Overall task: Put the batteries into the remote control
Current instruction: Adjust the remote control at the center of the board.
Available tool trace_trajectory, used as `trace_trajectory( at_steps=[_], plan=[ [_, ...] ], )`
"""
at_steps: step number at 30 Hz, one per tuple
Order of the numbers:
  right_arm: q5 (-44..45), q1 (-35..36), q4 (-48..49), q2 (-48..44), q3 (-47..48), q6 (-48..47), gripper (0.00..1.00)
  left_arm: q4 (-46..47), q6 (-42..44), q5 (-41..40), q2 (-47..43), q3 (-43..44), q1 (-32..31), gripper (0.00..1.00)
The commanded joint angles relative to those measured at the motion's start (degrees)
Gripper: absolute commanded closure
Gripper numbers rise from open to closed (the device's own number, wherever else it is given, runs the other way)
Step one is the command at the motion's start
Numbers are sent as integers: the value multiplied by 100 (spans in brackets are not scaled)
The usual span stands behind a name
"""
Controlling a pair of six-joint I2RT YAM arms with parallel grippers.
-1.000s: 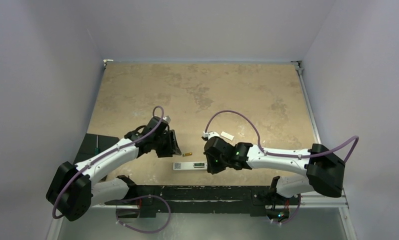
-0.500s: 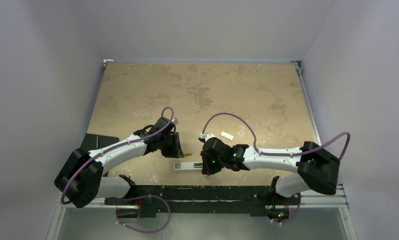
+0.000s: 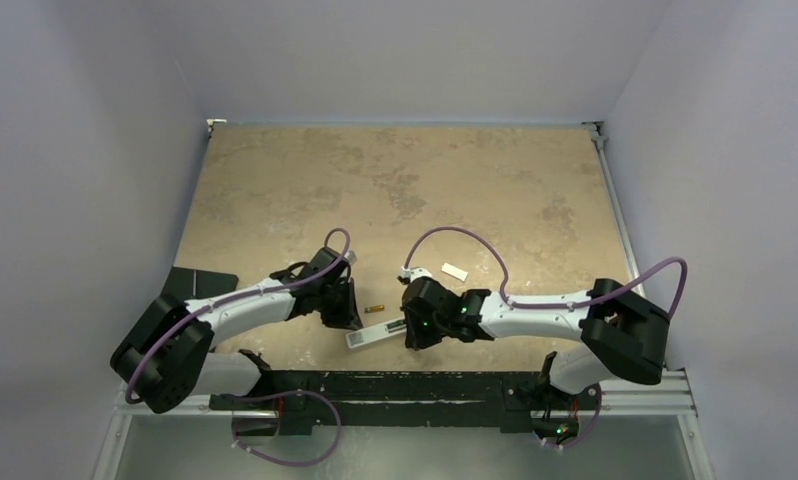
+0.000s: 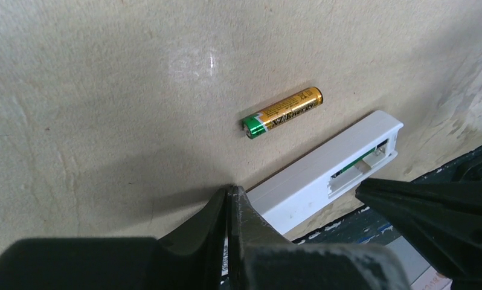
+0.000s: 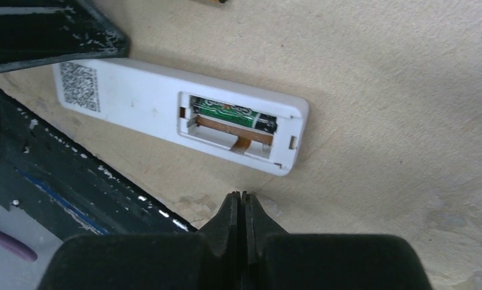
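Black left fingers (image 4: pixel 241 211): pressed flat together with nothing between them. Their tips are down at the surface (image 4: pixel 106 90), right by the label end of the remote. You cannot tell whether they touch it.
Gold battery (image 4: pixel 282 112): loose on the surface just beyond the remote, apart from it and roughly in line with its long edge. Judge it light, rigid and slick-skinned, so it will likely roll if you nudge it. Take it across the middle of the barrel, fingers square to its length, with both ends left free for seating.
White remote (image 5: pixel 142 96): lies back-up on the surface near the front edge, between the two sets of fingers, with its recess uncovered. It looks like light, hard plastic that would skate at a touch. Brace it by the long sides or pin the label end, and keep off the thin recess walls.
Green-black battery (image 5: pixel 232 113): seated in the far slot of the recess. The near slot is bare, with an orange ribbon lying in it.
Black right fingers (image 5: pixel 255 214): shut tight and empty, poised just short of the remote's recess end.
White strip (image 3: pixel 455 271): lies apart on the surface beyond the right fingers. It may be the cover, thin and probably springy, so pinch it by the edges.
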Motion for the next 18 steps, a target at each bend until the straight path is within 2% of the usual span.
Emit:
trace_trajectory(
  at_steps=[1,11,18],
  plan=[
    [411,3,-57,94,169,104,100,178,103,146,-86,-126,-87,99],
    [496,3,-201,351,476,73,100,225,-240,227,-436,-366,-385,100],
    [763,7,-473,474,807,-105,100,574,-631,219,-403,-462,-868,100]
  ],
)
